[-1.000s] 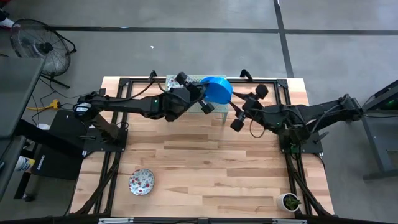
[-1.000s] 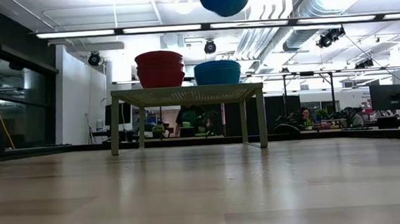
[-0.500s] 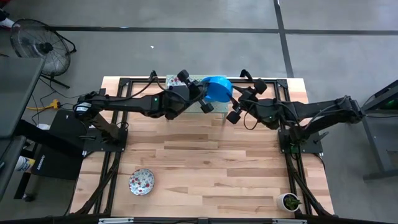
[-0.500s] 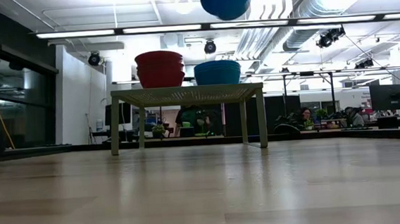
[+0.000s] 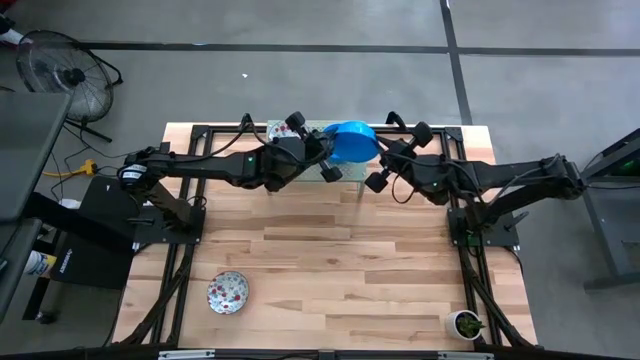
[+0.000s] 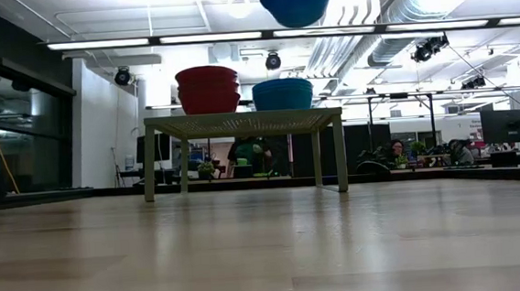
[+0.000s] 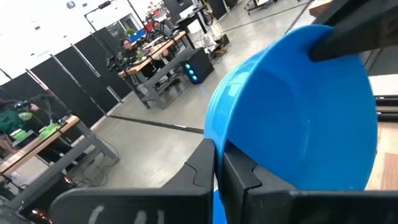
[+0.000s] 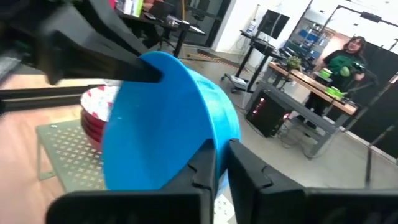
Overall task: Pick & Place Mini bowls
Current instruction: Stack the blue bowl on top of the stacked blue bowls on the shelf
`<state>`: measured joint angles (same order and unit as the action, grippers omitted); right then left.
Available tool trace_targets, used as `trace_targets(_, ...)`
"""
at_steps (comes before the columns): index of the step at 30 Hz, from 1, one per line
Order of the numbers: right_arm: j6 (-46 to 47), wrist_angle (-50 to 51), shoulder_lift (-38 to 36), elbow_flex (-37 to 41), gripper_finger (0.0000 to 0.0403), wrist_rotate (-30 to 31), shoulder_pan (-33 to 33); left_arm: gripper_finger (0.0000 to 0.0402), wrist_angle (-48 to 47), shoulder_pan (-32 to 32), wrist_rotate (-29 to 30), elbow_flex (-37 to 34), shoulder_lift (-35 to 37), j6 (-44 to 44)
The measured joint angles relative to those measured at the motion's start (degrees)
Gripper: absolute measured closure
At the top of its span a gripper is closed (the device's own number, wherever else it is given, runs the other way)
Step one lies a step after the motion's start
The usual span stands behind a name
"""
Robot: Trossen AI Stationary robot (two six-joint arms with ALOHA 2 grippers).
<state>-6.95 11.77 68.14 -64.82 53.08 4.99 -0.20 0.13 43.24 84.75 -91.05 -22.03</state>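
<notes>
A solid blue mini bowl [image 5: 350, 142] is held in the air above the far middle of the table [image 5: 330, 270], over the right part of the pale green rack [image 5: 300, 150]. It is tipped on edge, and its rim is pinched from two sides. The left gripper [image 7: 217, 171] is clamped on the rim, one finger on each face of the wall, as is shown in the left wrist view. The right gripper [image 8: 221, 165] is clamped on the opposite part of the same rim, as is shown in the right wrist view.

On the rack, a stack of blue bowls [image 6: 282, 94] is seen at the right and a stack of floral bowls [image 6: 207, 89] at the left, red on the outside in the low view. A single floral bowl [image 5: 228, 293] lies near the left front of the table, well apart from the rack. A small potted plant [image 5: 466, 324] stands at the near right corner.

The step is judged to be a hand-over between the arms. For it to be done well, one grip should be proved firm before the other is released. The releasing jaws should be opened fully and drawn straight back off the rim, so that the bowl is not twisted. The bowl should be kept clear of the stacks below while it is carried.
</notes>
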Motion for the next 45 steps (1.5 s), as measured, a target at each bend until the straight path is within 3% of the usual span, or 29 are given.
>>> trace_targets(8,-0.9,0.4,0.0,0.0,0.04,-0.2,-0.1,0.0368,-0.2,-0.2,-1.3,0.0,0.1,-1.3)
trace_targets(13,-0.7,1.7,0.0,0.0,0.0403,-1.3,-0.1,0.0308,0.0,-0.3,-4.9,0.0,0.1,-7.3)
trace_targets(17,-0.8,2.2,0.4,0.1,0.0402,-6.5,-0.5,0.0252,0.8,-0.4,-8.2,0.0,-0.1,-10.7)
trace_targets(21,2.0,2.6,0.3,0.2,0.0402,-9.7,-1.9,0.0214,0.7,-0.3,-7.0,0.0,0.6,-14.6)
trace_targets(25,3.9,4.7,0.2,-0.2,0.0402,-12.5,-4.7,0.0205,-1.0,-0.3,-4.7,0.0,3.9,-18.2)
trace_targets(30,9.0,11.9,0.1,-3.5,0.0402,-20.5,-11.0,0.0205,-7.7,-0.1,-0.5,0.0,9.3,-19.6)
trace_targets(38,14.7,17.3,0.7,-7.1,0.0402,-38.4,-25.8,0.0205,-24.7,-0.2,-1.1,-0.6,17.2,-12.4)
trace_targets(45,16.1,23.5,8.2,-13.5,0.0402,-50.6,-33.9,0.0205,-22.9,-0.1,-1.8,-8.6,22.0,-6.1)
